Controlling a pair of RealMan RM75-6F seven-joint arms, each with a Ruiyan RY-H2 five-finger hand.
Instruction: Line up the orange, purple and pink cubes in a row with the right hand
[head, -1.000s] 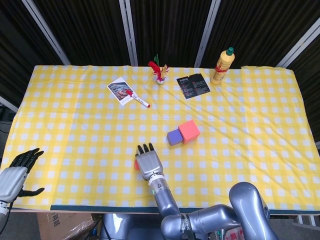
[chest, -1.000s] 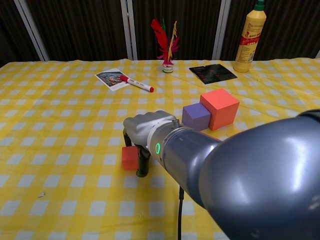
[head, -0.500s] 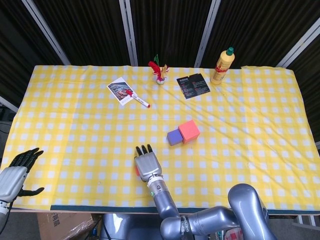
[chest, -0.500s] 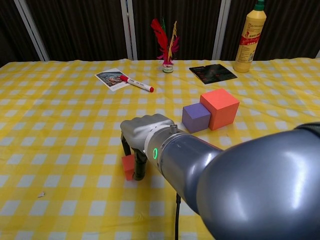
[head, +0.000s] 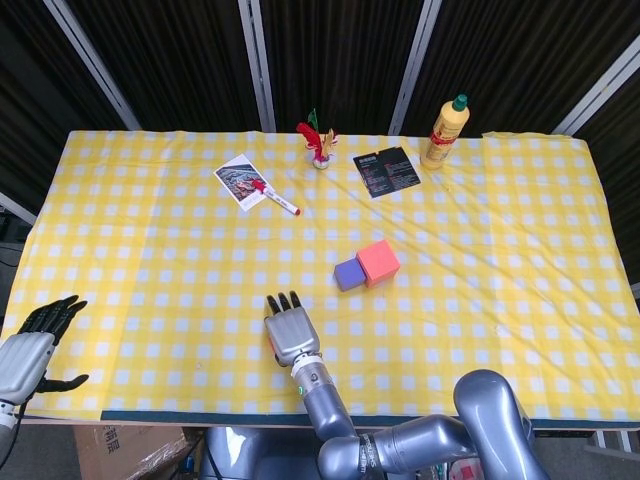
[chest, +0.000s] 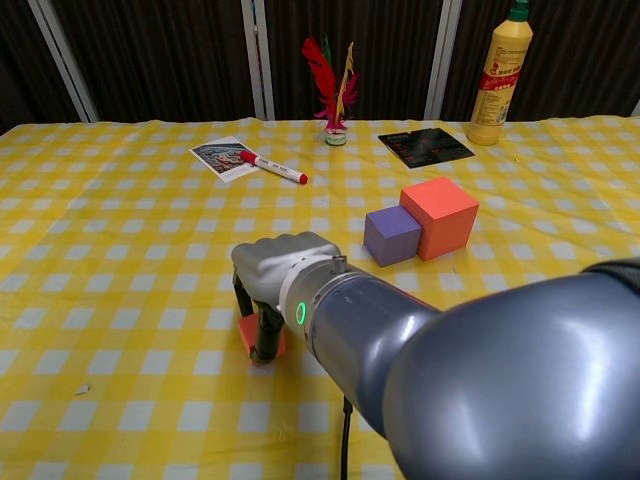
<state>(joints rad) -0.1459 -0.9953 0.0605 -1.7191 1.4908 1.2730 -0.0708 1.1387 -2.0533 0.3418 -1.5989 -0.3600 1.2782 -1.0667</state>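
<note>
**Right hand over small orange cube, near front edge of counter**

Right hand (chest: 272, 275) sits low over the small orange foam cube (chest: 250, 334), dark fingers (chest: 264, 335) curled down around it, one on the left side and one in front. Looks like contact w/ the cube, but can't tell if it's truly gripped or just caged; cube appears to rest on the yellow-and-white checked cloth of the counter (chest: 120, 250). In head view the hand (head: 290, 333) covers nearly all of that cube, only a sliver of orange at its left edge (head: 269, 343).

Purple foam cube (head: 348, 273) and larger pink-red foam cube (head: 378, 262) sit touching, side by side, mid-counter, well apart from the orange one, further back and to the right. In chest view purple (chest: 391, 234) is left of pink (chest: 438, 216).

Left hand (head: 40, 335) hangs off the front left corner of the counter, fingers apart, holding nothing.

Along the back: yellow squeeze bottle w/ green cap (head: 445, 131), black card w/ print (head: 386, 170), feathered shuttlecock in red and green (head: 318, 140), photo print (head: 240, 181) w/ a red-and-white marker pen (head: 274, 197) lying partly across it.
</note>
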